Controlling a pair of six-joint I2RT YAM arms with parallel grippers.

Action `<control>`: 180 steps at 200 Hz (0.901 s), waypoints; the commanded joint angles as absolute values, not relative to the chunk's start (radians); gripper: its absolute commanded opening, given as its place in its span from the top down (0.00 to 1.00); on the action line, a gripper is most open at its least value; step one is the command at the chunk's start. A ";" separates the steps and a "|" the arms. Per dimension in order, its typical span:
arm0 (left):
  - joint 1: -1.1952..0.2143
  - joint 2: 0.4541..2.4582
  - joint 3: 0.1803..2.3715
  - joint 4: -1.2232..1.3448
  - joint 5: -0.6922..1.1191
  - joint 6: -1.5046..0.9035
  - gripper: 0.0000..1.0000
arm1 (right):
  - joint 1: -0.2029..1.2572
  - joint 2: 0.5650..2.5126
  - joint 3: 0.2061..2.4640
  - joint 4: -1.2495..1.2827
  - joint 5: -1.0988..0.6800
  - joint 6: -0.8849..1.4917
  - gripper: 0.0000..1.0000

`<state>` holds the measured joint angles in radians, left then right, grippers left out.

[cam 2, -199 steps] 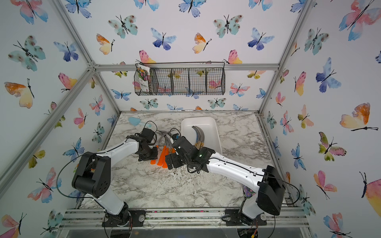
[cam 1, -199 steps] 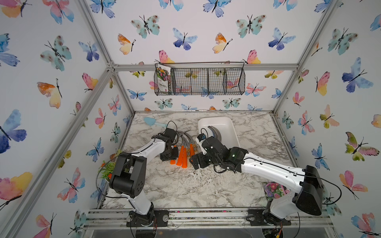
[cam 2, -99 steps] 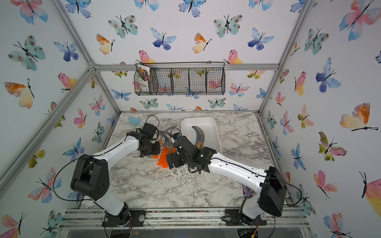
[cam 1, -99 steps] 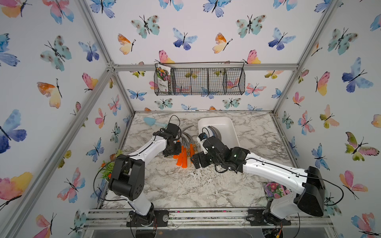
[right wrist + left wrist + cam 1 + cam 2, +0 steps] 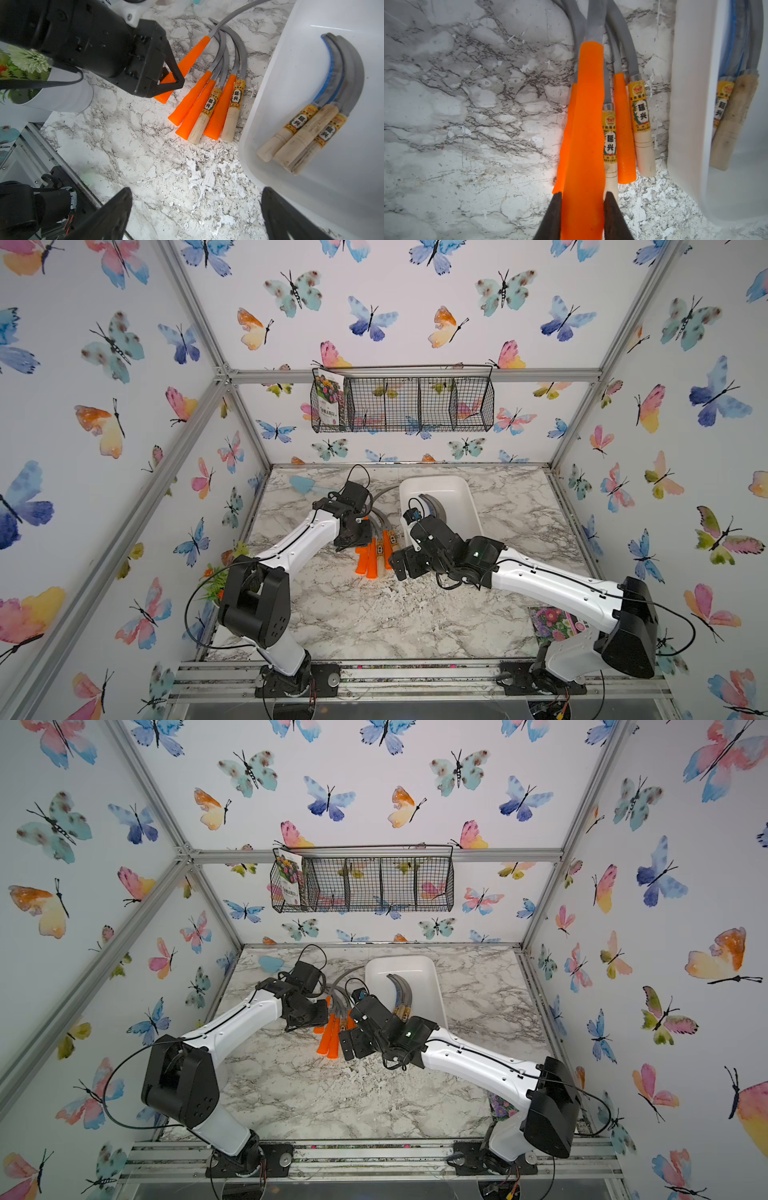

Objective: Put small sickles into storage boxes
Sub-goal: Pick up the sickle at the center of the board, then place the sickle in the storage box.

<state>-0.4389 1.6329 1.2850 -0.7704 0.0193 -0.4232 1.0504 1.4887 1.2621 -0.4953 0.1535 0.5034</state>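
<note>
Fingers of the left gripper (image 5: 582, 196) pinch the thick end of an orange-handled sickle (image 5: 589, 99). Its blade crosses above five more sickles (image 5: 207, 108) that lie side by side on the marble tabletop (image 5: 162, 176), the outermost just beside the long wall of the white tray (image 5: 274, 83). Three wood-handled sickles (image 5: 307, 128) lie together inside the tray. The right gripper (image 5: 196, 193) hangs spread wide and empty over bare marble by the tray's near corner.
</note>
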 commanded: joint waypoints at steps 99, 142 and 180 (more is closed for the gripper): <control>-0.616 1.675 1.471 -0.842 -0.028 -0.517 0.96 | 0.913 1.358 1.223 -0.571 0.167 0.462 0.02; -0.683 1.741 1.541 -0.848 -0.035 -0.535 0.96 | 0.854 1.311 1.193 -0.587 0.157 0.449 0.02; -0.723 1.816 1.606 -0.849 -0.034 -0.546 0.96 | 0.822 1.274 1.167 -0.603 0.150 0.446 0.02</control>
